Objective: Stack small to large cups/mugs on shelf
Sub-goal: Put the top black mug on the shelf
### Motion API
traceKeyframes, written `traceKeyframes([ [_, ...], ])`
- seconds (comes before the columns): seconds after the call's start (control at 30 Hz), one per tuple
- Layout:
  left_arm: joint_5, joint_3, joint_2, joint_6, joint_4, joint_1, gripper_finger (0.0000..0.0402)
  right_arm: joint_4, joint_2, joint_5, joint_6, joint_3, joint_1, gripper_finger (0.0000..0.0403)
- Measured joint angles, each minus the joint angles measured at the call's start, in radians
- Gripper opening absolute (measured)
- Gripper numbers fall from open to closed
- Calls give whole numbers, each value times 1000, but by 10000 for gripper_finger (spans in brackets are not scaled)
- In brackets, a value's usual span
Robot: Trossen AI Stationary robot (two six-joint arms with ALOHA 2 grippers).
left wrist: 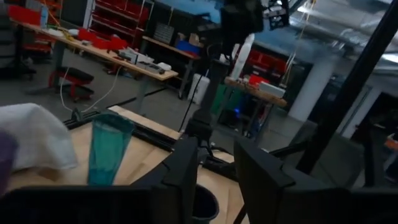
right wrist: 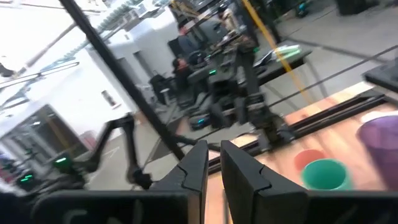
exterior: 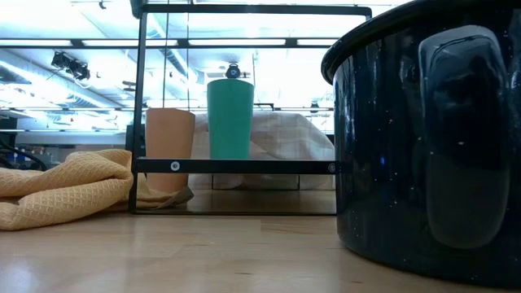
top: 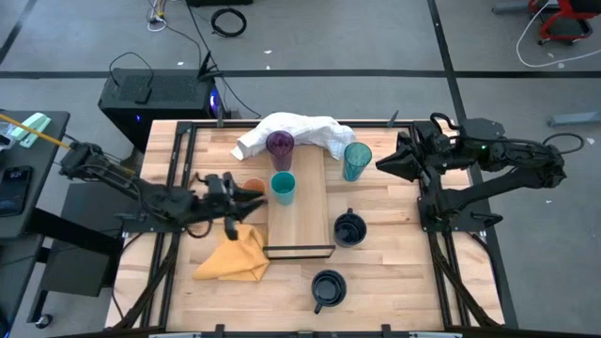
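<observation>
Status: early stage. No vessel is nested in another; stacking has not begun.

On the shelf (top: 302, 218), the pale board at the middle of the tabletop (top: 394, 272):
- short teal cup (top: 283, 187), standing at the left side of the board, mid-length;
- purple tumbler (top: 279, 145), at the far end of the board, in front of the white cloth (top: 299, 130).

Off the shelf:
- short orange cup (top: 254, 187), just left of the board and beside the teal cup, with the left claw (top: 246, 201) high above the tabletop. The fingers are partly closed, but not around the cup; it is not held.
- teal tumbler (top: 356, 160), on the tabletop right of the board's far end;
- navy mug (top: 349, 228), just right of the board's near end;
- second navy mug (top: 328, 288), on the tabletop nearer than the board.

The right claw (top: 385, 163) waits above the tabletop right of the teal tumbler, holding nothing; its fingers stand narrowly apart in its wrist view.

Remaining, by judgement: four vessels to bring onto the shelf, then all nested by size.

Count: mugs, two; short cups, two; tumblers, two; shelf, one; white cloth, one; yellow cloth (top: 236, 255), one.
</observation>
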Motion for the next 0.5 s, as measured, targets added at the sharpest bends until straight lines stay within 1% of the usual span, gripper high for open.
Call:
traceKeyframes([
  [0.13, -9, -81, -135, 39, -5, 2, 106, 2, 17, -2, 53, 0, 84, 52],
  [0.23, -37, -90, -224, 81, -76, 2, 101, 7, 51, 29, 97, 0, 180, 52],
  [0.3, -47, -84, -271, 95, -151, 2, 98, 36, 87, 72, 121, 0, 250, 52],
  [0.37, -48, -84, -310, 105, -180, 2, 96, 96, 129, 117, 143, 0, 321, 52],
  [0.43, -46, -83, -346, 110, -200, 2, 96, 138, 178, 184, 149, 0, 393, 52],
  [0.5, -44, -82, -380, 114, -233, 2, 98, 140, 224, 265, 170, 0, 458, 52],
])
